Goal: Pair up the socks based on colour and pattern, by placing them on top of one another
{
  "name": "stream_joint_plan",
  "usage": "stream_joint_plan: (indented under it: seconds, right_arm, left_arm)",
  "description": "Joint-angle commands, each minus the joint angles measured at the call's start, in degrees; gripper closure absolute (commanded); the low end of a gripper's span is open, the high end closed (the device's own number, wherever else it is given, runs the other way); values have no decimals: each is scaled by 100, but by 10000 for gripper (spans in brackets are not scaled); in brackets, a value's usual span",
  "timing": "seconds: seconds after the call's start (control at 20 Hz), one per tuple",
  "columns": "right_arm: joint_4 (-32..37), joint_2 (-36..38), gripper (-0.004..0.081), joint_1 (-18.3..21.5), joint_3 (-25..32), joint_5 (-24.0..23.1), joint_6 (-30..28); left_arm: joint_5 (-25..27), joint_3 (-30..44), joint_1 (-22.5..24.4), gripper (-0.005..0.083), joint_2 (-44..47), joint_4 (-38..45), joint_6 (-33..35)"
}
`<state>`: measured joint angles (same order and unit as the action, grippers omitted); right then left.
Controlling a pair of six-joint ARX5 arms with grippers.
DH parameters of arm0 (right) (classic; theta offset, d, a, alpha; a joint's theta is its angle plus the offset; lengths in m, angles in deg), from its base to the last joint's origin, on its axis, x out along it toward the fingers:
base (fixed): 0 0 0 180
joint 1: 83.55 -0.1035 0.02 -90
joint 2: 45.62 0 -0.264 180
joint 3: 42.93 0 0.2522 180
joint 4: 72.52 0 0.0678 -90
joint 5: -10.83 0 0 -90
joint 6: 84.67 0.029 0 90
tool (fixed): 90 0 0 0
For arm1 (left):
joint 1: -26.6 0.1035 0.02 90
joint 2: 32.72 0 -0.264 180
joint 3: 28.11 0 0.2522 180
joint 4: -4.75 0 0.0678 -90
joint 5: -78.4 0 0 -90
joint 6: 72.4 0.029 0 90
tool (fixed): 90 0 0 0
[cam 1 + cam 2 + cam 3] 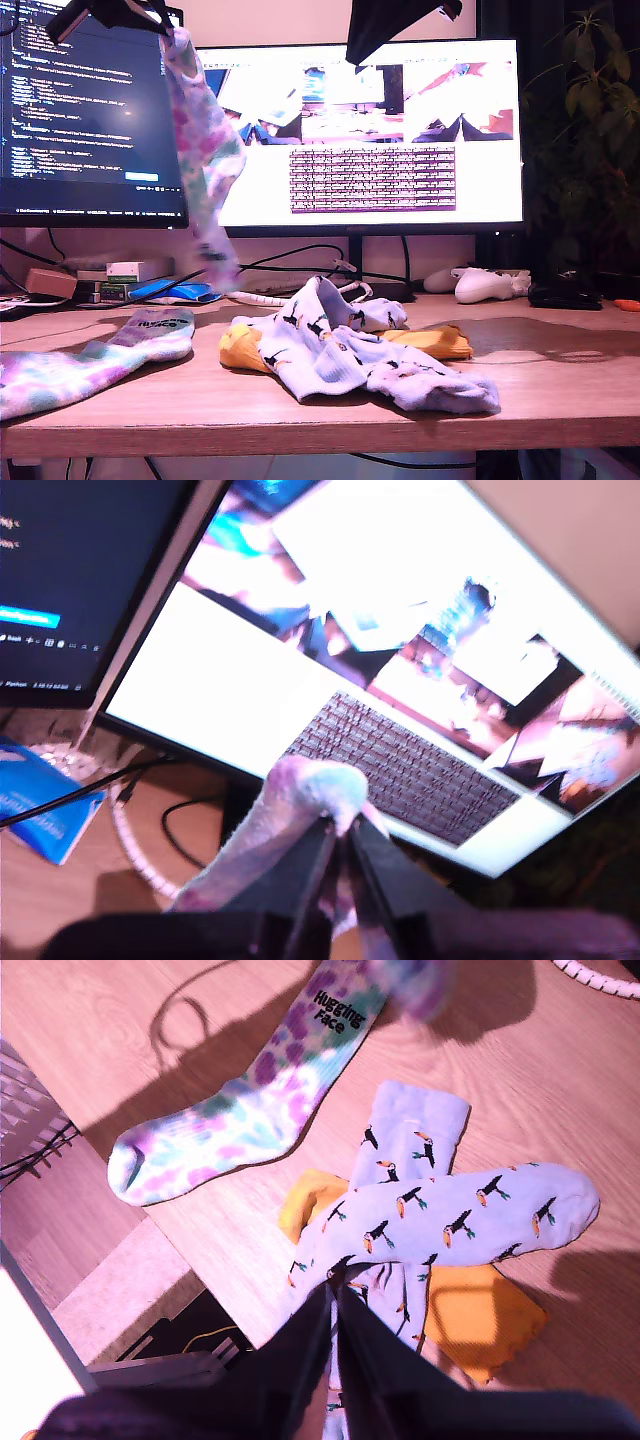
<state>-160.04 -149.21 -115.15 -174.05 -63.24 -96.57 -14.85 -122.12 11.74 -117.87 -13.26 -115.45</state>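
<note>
A tie-dye sock (205, 150) hangs in the air at the exterior view's upper left. My first gripper (160, 18) is shut on its top end (300, 800). Its match, a second tie-dye sock (90, 365) with black cuff lettering, lies flat on the table (250, 1120). Two pale blue bird socks (340, 345) lie crossed over each other (450, 1215) on top of mustard-yellow socks (480, 1320). My second gripper (335, 1300) is shut with nothing in it, high above the bird socks (400, 25).
Two monitors (370, 130) stand behind the socks. At the exterior view's right are a white controller (485, 285) and a plant (590, 120). Small boxes (130, 272), a blue item (180, 292) and cables lie at the back. The table's front edge (320, 430) is near.
</note>
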Motion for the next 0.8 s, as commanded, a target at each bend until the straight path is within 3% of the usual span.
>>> stream_joint_plan:
  seconds: [0.0,0.15,0.4,0.45,0.6,0.75]
  right_arm:
    - [7,79,780,-11,-48,7,-13]
    - [-66,79,780,-11,-48,7,-13]
    - [-140,79,780,-17,-48,11,-13]
    - [-188,79,780,-17,-48,11,-13]
    - [-219,79,780,-17,-48,22,-13]
    - [-271,79,780,-17,-48,24,-13]
  left_arm:
    - [328,4,-2,795,2,66,68]
    - [789,4,42,795,-13,-315,560]
    - [715,7,74,795,-481,-1661,540]
    - [627,9,72,795,-562,-1733,229]
    - [76,4,72,795,-546,-933,-146]
    - [-155,-2,61,795,-487,-48,-699]
